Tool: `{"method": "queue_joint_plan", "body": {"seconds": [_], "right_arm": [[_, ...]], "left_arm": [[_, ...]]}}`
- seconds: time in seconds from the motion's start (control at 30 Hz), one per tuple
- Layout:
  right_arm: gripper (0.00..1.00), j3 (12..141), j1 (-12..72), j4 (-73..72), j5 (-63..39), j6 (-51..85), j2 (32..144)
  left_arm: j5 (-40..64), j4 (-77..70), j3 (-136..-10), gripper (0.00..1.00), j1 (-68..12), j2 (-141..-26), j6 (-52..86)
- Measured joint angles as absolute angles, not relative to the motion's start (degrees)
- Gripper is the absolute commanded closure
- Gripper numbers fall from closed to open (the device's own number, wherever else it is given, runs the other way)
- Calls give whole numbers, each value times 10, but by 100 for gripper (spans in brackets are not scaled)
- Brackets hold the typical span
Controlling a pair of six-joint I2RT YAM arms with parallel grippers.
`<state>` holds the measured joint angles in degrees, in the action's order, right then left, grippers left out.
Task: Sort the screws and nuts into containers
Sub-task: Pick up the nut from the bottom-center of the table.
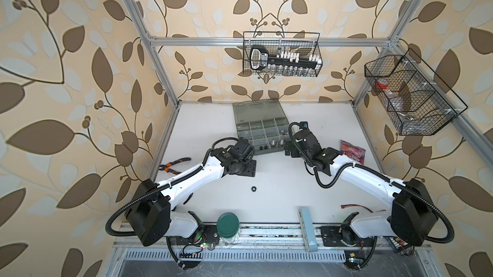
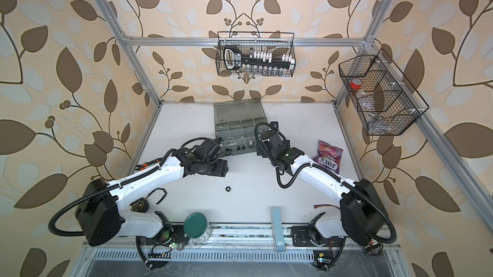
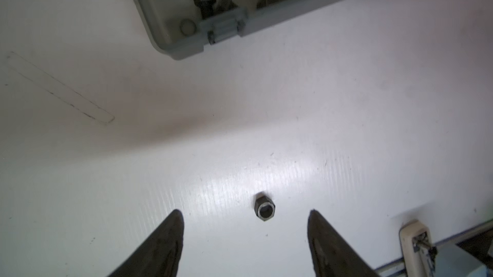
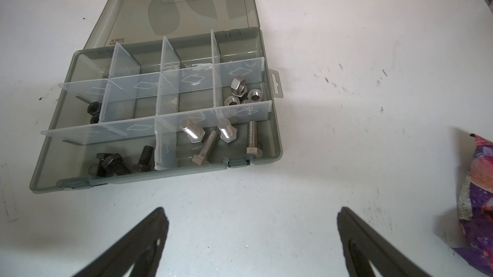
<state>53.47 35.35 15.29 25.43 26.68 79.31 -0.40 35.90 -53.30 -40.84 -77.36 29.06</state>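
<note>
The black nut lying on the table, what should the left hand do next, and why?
Probably lower the left hand down around the black nut, then close. The nut lies loose on the table, apart from the case, and sits between the open fingers, slightly off centre. It looks like the only piece left outside the case.

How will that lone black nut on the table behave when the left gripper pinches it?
The black nut lies flat, hole up, so it probably won't roll. The table looks glossy, so it may skid if touched on one side first. Low and hard, it could slip from the left gripper.
</note>
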Motion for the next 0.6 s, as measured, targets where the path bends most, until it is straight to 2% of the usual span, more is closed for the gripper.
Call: {"method": "queue_joint_plan", "body": {"seconds": [0.23,0.6], "right_arm": [[0,535,354,155,260,270,793],[0,535,354,161,266,270,793]], "left_arm": [[-4,352,-510,37,-467,-816,311],[-4,345,-510,46,-533,-901,314]]}}
